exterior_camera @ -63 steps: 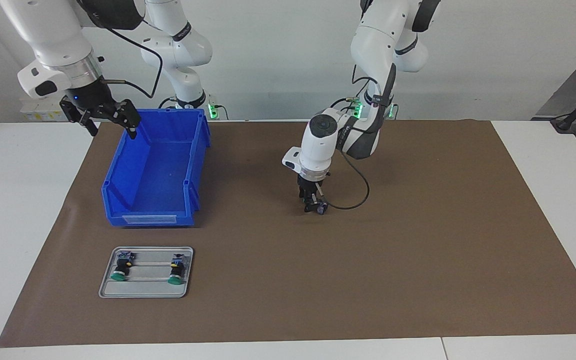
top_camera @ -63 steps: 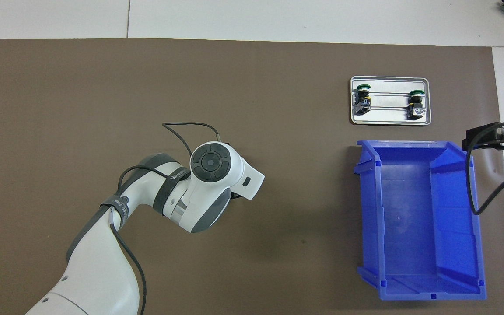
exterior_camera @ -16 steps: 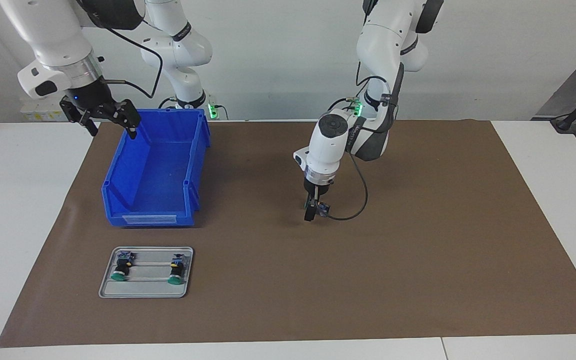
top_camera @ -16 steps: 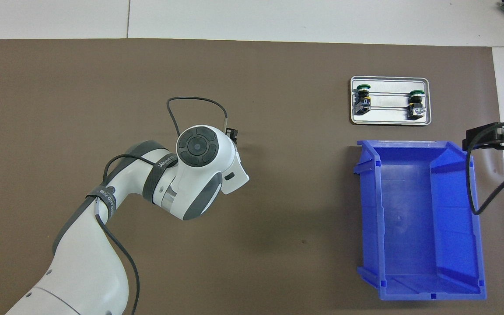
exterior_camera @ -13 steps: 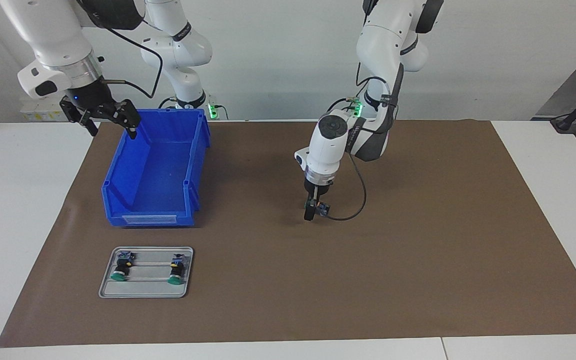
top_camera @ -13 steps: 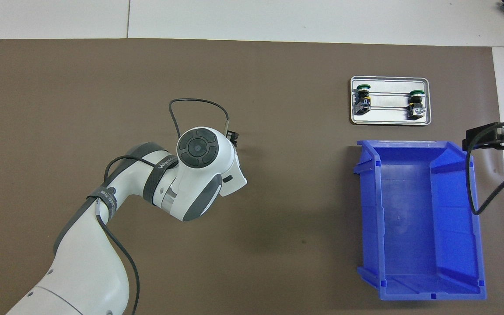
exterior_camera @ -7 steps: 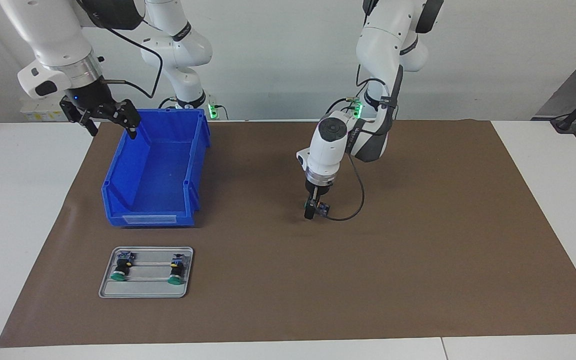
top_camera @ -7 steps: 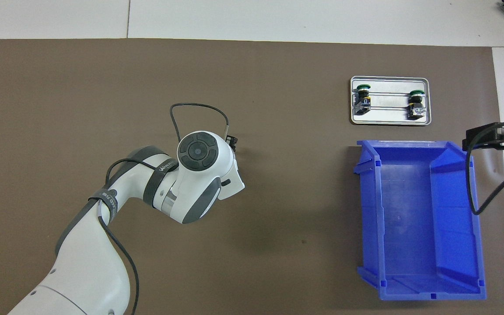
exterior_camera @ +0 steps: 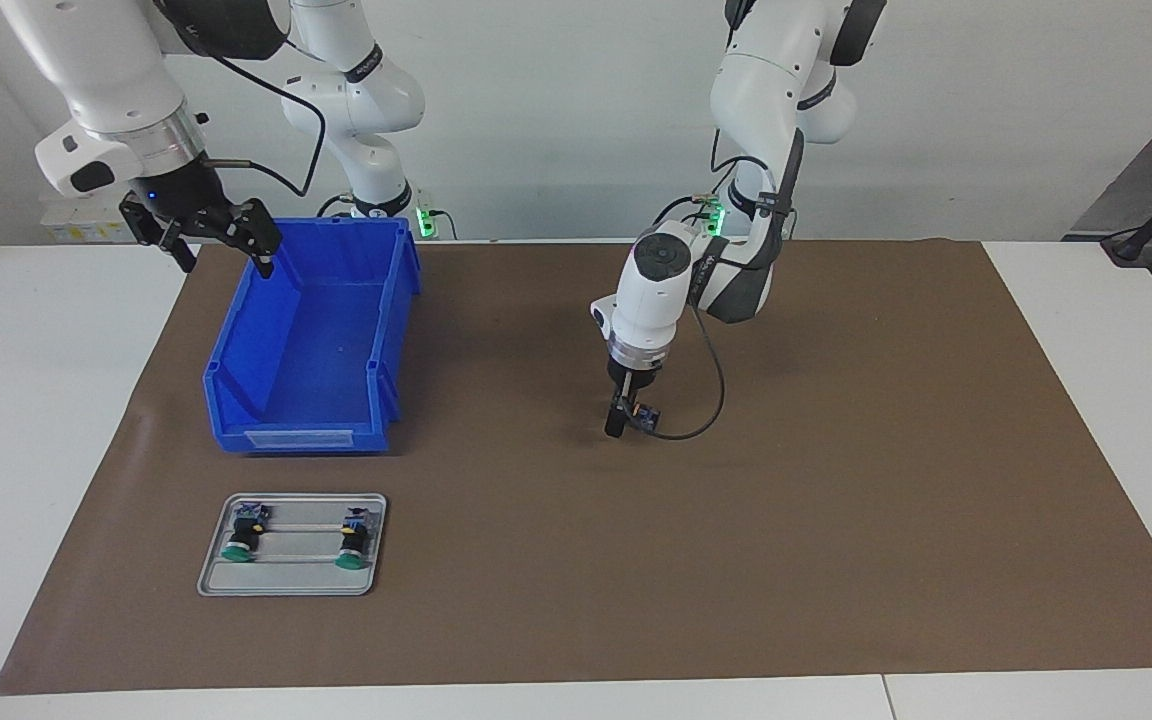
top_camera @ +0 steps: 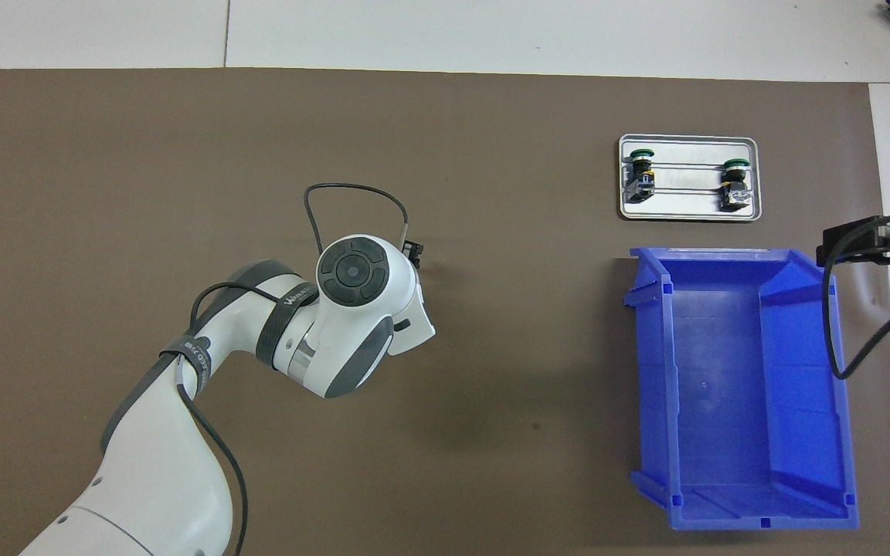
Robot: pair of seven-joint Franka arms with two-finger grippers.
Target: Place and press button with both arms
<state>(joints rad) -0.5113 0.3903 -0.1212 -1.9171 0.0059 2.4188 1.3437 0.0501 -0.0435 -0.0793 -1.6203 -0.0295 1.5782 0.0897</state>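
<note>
Two buttons with green caps lie on their sides in a small grey tray, the caps pointing away from the robots. The overhead view shows the same buttons in that tray. My left gripper points straight down, low over the middle of the brown mat and well away from the tray. I see it edge-on, open, with nothing between its fingers. My right gripper waits open and empty in the air over the blue bin's corner nearest the tray.
An empty blue bin stands between the tray and the right arm's base. A black cable loops from the left wrist down to the gripper. The brown mat covers most of the white table.
Since the earliest frames the left wrist has turned, so its gripper now shows edge-on. Over the last second it barely moved. The right arm, buttons, tray and bin stayed put.
</note>
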